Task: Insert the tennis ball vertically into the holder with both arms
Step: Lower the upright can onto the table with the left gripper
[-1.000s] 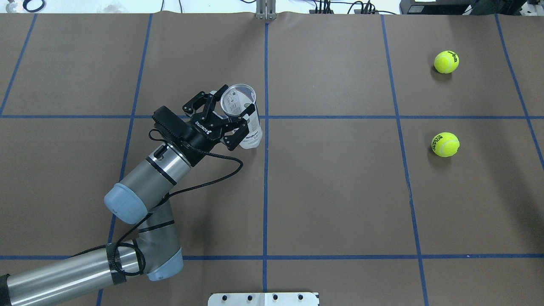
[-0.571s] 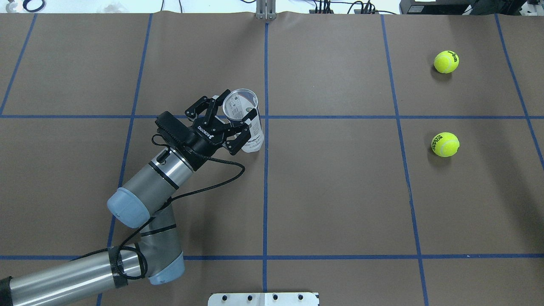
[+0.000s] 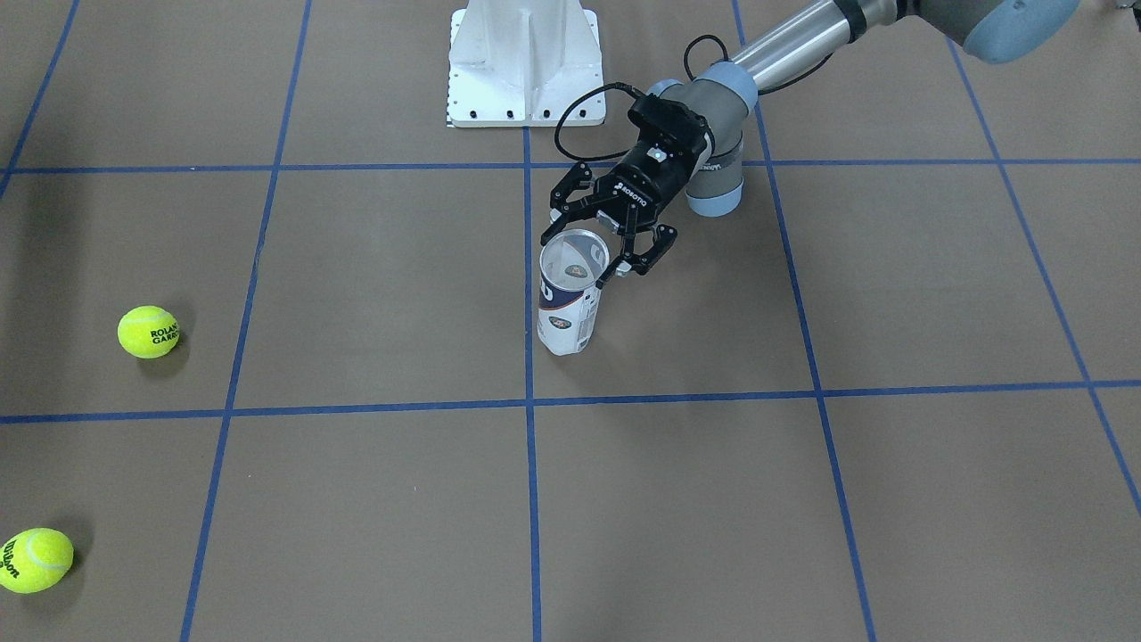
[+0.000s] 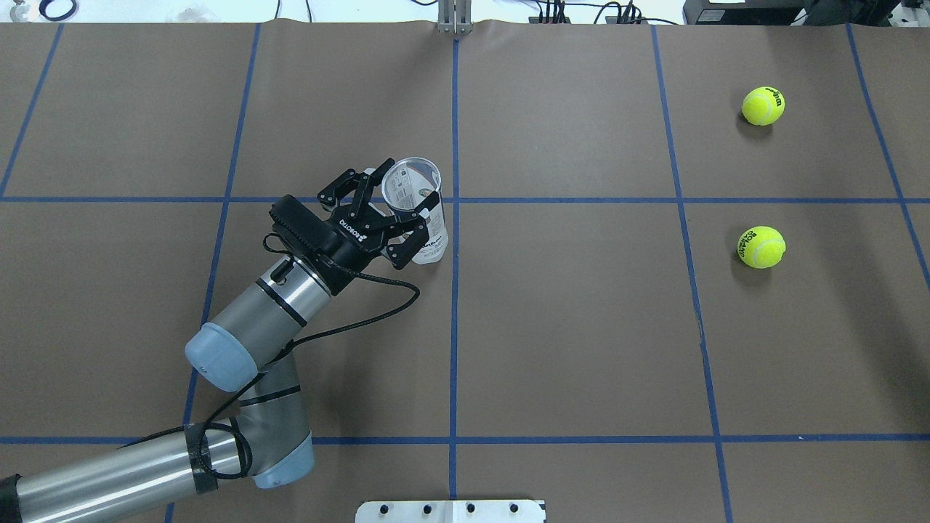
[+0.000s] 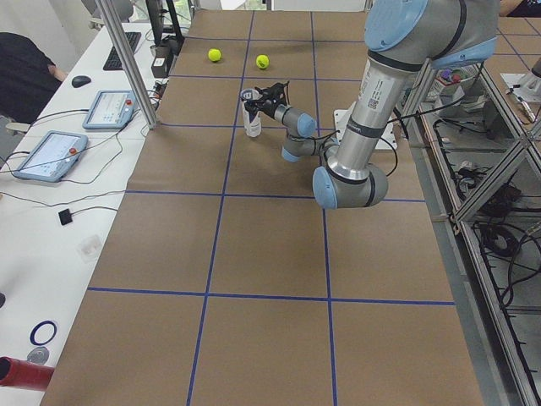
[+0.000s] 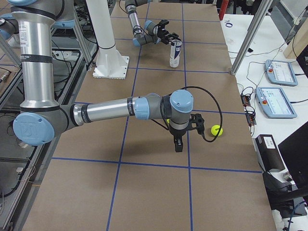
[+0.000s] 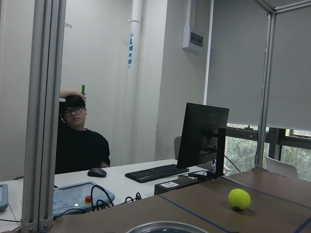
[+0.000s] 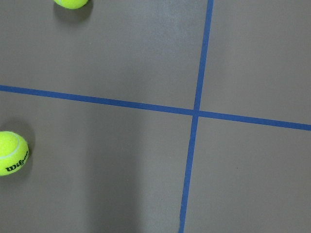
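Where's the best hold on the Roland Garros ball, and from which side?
Probably across the widest middle of the Roland Garros ball, coming straight down from above: it is round and sits alone on the table, leaving room for jaws either side.

count's in: two tennis balls on the table, the far ball (image 4: 763, 106) and the near ball (image 4: 761, 247). one holder (image 3: 566, 312). two arms (left arm (image 4: 261, 305), right arm (image 6: 106, 111)). one white pedestal base (image 3: 524, 62). two touch pendants, first pendant (image 5: 110, 108) and second pendant (image 5: 49, 155). one person (image 7: 77, 141).
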